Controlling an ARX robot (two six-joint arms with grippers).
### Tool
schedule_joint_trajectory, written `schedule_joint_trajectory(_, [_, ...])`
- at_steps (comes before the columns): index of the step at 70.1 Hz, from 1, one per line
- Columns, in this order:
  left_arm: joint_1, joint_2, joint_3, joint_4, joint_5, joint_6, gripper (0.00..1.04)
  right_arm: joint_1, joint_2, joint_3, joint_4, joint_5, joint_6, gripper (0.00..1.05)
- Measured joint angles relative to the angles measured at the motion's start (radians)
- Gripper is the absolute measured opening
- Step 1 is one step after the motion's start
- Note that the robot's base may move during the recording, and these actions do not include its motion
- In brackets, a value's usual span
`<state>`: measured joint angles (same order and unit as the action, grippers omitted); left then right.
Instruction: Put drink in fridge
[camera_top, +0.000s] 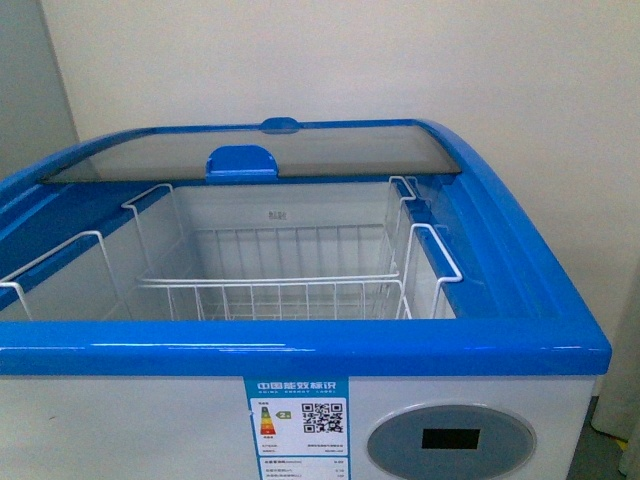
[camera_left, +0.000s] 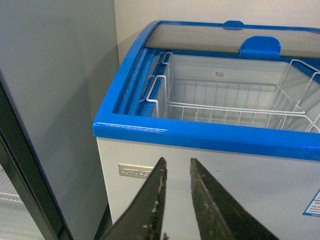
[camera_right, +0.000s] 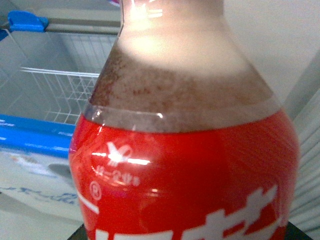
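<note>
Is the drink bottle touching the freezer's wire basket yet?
Apart. The front view shows the wire basket with nothing in it; the bottle is not there.

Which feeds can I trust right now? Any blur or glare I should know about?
Front view: sharp and evenly lit, with a mild sheen on the fridge rim. Left wrist view: fridge crisp, left tool dark and slightly soft up close. Right wrist view: drink fills the frame, blurred, with a washed-out highlight near its neck.
</note>
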<state>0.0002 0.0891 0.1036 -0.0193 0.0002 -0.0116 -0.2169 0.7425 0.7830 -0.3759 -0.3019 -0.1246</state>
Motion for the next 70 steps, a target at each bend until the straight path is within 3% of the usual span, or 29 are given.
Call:
schedule_joint_trajectory(5, [0.0,-0.008,-0.01,0.002,0.0,-0.002,0.03,-0.019,0.112,0.068,0.062,0.004,-0.102,0.37])
schedule_joint_trajectory(18, [0.0,-0.024,-0.031,0.006,0.0,0.003,0.03,0.039,0.394,0.202,0.241,0.024,-0.457,0.37])
schedule_joint_trajectory(31, [0.0,-0.037,-0.047,0.007,0.0,0.003,0.03,0.194,0.637,0.428,0.178,0.015,-0.862,0.37])
schedule_joint_trajectory(38, [0.0,-0.045,-0.056,0.009,0.0,0.003,0.03,0.29,0.747,0.557,0.111,0.041,-0.997,0.37])
schedule_joint_trajectory(50, [0.0,-0.079,-0.088,0.014,0.0,0.004,0.03,0.418,0.901,0.725,0.056,0.094,-1.07,0.37])
schedule_joint_trajectory(70, [0.0,-0.084,-0.088,0.014,0.0,0.004,0.03,0.595,1.126,0.911,0.054,0.125,-1.068,0.37])
